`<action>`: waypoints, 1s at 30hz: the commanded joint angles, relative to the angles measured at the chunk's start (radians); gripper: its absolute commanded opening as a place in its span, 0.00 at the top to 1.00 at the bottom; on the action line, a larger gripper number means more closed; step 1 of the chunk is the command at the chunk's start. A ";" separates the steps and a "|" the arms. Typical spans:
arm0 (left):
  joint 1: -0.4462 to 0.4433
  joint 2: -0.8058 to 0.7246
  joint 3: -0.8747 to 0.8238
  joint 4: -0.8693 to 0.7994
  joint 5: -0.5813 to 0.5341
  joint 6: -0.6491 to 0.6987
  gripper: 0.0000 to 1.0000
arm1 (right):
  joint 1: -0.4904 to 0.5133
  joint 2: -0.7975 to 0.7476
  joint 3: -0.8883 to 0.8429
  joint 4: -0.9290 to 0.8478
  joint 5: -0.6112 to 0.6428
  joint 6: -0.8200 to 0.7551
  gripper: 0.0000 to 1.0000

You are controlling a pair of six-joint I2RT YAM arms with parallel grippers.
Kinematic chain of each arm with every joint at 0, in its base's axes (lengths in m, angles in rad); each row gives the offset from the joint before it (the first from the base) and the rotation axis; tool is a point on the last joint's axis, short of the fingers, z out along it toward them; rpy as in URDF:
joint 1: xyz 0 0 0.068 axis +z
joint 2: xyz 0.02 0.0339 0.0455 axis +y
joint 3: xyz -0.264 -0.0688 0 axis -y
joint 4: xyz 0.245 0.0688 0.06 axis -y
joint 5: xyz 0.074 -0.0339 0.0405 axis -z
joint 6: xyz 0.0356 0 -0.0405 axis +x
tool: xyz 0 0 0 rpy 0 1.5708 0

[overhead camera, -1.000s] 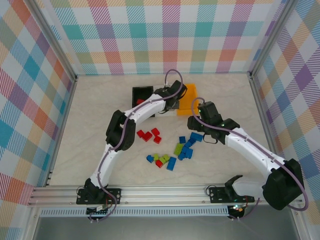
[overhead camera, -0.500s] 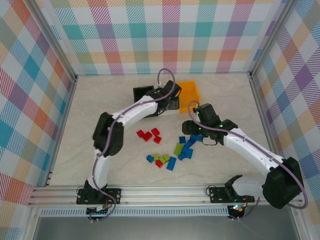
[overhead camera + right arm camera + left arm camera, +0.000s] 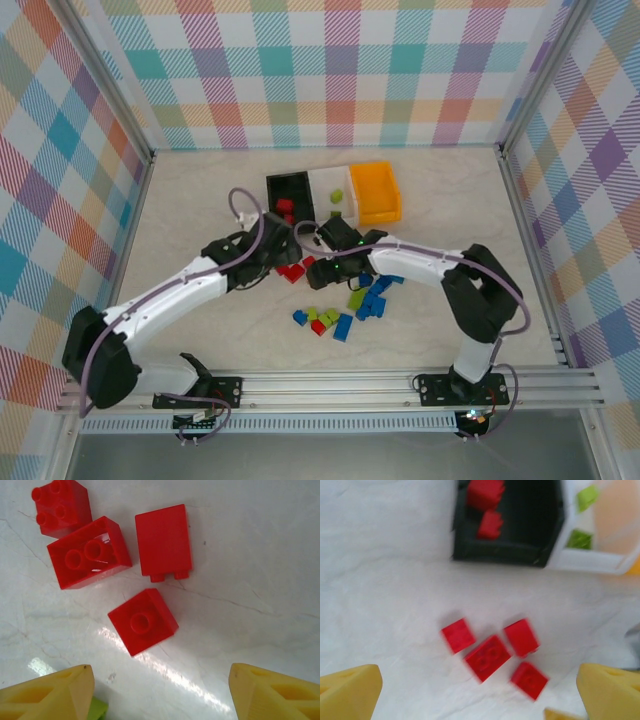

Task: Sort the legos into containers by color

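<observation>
Four red legos (image 3: 488, 657) lie loose on the table, below and between both grippers; the right wrist view shows them close up (image 3: 142, 621). My left gripper (image 3: 480, 700) is open above them, empty. My right gripper (image 3: 162, 695) is open too, just short of the nearest red lego. From above, the left gripper (image 3: 280, 257) and right gripper (image 3: 322, 262) face each other over the red legos (image 3: 293, 272). The black bin (image 3: 272, 183) holds red legos (image 3: 490, 525). The white bin (image 3: 318, 183) holds green legos (image 3: 579, 539). Beside it stands the orange bin (image 3: 375, 192).
Blue legos (image 3: 375, 300) and a green lego (image 3: 356, 297) lie right of the grippers. A mixed cluster (image 3: 322, 321) of blue, green and red lies nearer the front. A green lego (image 3: 99, 710) peeks by my right gripper's left finger. The two grippers are close together.
The left arm swung back from over the bins to the red legos. The right gripper moved left from the blue pile to the same red legos. All three bins are now uncovered.
</observation>
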 commanded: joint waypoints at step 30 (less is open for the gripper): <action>0.122 -0.158 -0.198 -0.082 0.051 -0.103 0.00 | 0.051 0.180 0.142 -0.012 0.055 -0.048 0.67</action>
